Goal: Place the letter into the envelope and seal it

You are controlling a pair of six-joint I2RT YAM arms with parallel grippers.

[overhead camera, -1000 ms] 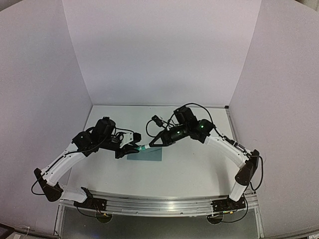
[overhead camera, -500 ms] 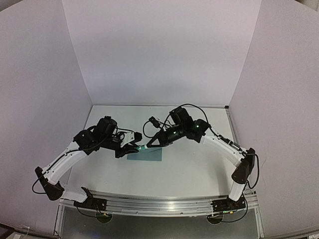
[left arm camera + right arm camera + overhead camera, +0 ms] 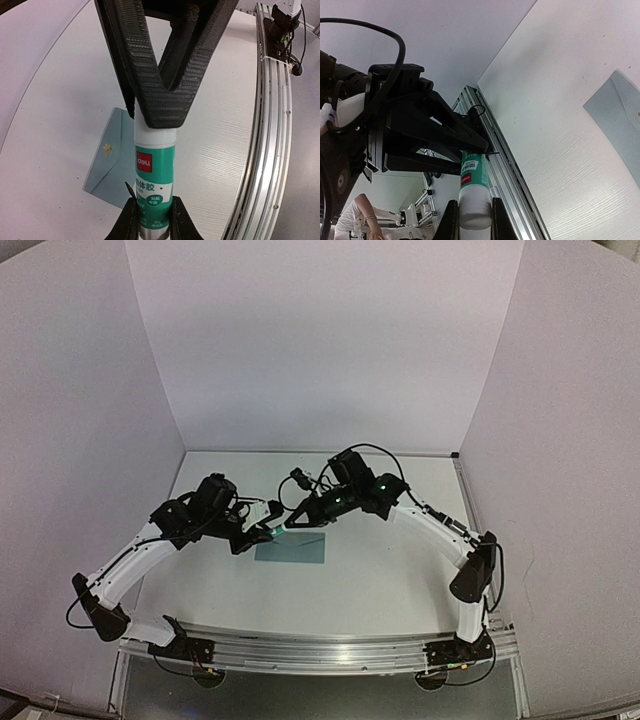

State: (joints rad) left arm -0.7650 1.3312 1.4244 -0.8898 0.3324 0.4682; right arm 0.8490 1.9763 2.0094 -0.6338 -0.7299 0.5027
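A green and white glue stick (image 3: 279,531) hangs in the air between my two grippers, above the envelope. My left gripper (image 3: 154,216) is shut on its green base end (image 3: 154,172). My right gripper (image 3: 473,214) is shut on its white cap (image 3: 474,207); its black fingers (image 3: 160,85) show in the left wrist view. The teal envelope (image 3: 292,550) lies flat on the table below, flap folded down, also in the left wrist view (image 3: 107,160) and the right wrist view (image 3: 620,120). The letter is not in view.
The aluminium rail (image 3: 270,125) runs along the near table edge, also in the right wrist view (image 3: 512,182). White walls enclose the table on three sides. Both arms meet over the table's middle left.
The right arm has pushed further left, and the glue stick and both grippers have shifted slightly left and away. The envelope has not moved.
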